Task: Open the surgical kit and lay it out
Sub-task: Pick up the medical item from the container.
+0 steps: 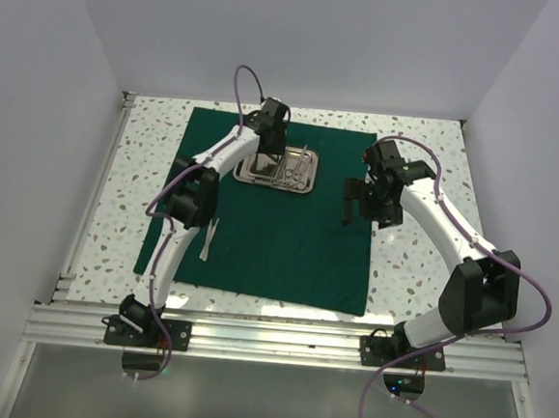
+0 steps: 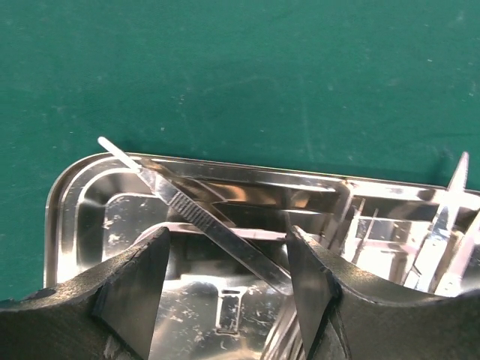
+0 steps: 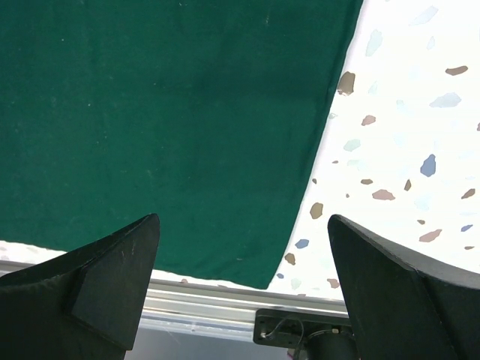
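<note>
The dark green cloth (image 1: pixel 287 239) lies spread flat on the table. The shiny steel tray (image 1: pixel 305 187) sits on its far middle, with thin silver instruments (image 1: pixel 292 166) inside. My left gripper (image 1: pixel 269 155) hangs over the tray's left half. In the left wrist view the gripper (image 2: pixel 229 240) is open, and a flat ribbed silver instrument (image 2: pixel 195 214) runs slantwise between the fingers, its tip resting on the tray rim (image 2: pixel 67 195). More instruments (image 2: pixel 442 225) lie at the tray's right. My right gripper (image 1: pixel 350 203) is open and empty above the cloth's right part (image 3: pixel 150 112).
Two pale thin instruments lie on the cloth near its left edge, beside my left arm. Speckled tabletop (image 1: pixel 420 268) shows right of the cloth. An aluminium rail (image 1: pixel 279 340) runs along the near edge and also shows in the right wrist view (image 3: pixel 210 307). White walls enclose the table.
</note>
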Tool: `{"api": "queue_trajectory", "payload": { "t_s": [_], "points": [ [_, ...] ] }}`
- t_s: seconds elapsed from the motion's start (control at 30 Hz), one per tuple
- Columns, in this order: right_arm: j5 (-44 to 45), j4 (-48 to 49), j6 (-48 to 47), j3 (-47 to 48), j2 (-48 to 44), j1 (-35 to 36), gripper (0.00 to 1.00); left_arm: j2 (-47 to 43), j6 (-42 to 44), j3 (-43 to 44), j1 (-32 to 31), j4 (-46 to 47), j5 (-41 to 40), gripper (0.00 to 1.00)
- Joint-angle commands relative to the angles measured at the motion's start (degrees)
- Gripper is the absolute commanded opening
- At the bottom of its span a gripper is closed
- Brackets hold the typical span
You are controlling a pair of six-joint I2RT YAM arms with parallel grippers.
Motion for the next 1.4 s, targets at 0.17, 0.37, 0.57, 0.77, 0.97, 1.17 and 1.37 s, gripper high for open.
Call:
{"api": "queue_trajectory", "payload": {
  "t_s": [0.17,0.37,0.57,0.77,0.97,1.17,1.37],
  "points": [
    [0.32,-0.82,-1.04,1.72,0.54,-0.24,0.98,0.17,-1.41,0.92,0.34,0.48,-4.92,0.66],
    [0.15,-1.17,-1.39,2.16,0.89,-0.24,0.98,3.50,-1.94,2.50,0.51,0.13,-4.66,0.63],
    [-0.03,-1.87,-1.91,3.13,1.59,-0.33,0.98,5.88,-1.94,3.20,0.87,0.22,-3.16,0.43],
    [-0.38,-2.13,-1.83,4.09,2.47,-0.24,0.98,6.15,-1.59,2.85,1.13,0.13,-2.99,0.26],
    [-1.61,-1.87,-1.13,4.71,3.26,-0.24,0.99,4.66,-0.72,1.97,1.83,0.31,-2.64,0.00],
    [-2.14,-0.47,-0.33,4.36,3.35,-0.24,0.99,-1.40,1.39,0.92,2.27,1.36,-2.46,0.00],
    [-1.70,-0.03,-1.21,8.13,5.89,-0.24,0.98,-10.72,1.13,-0.04,4.03,-0.92,0.26,0.00]
  ]
}}
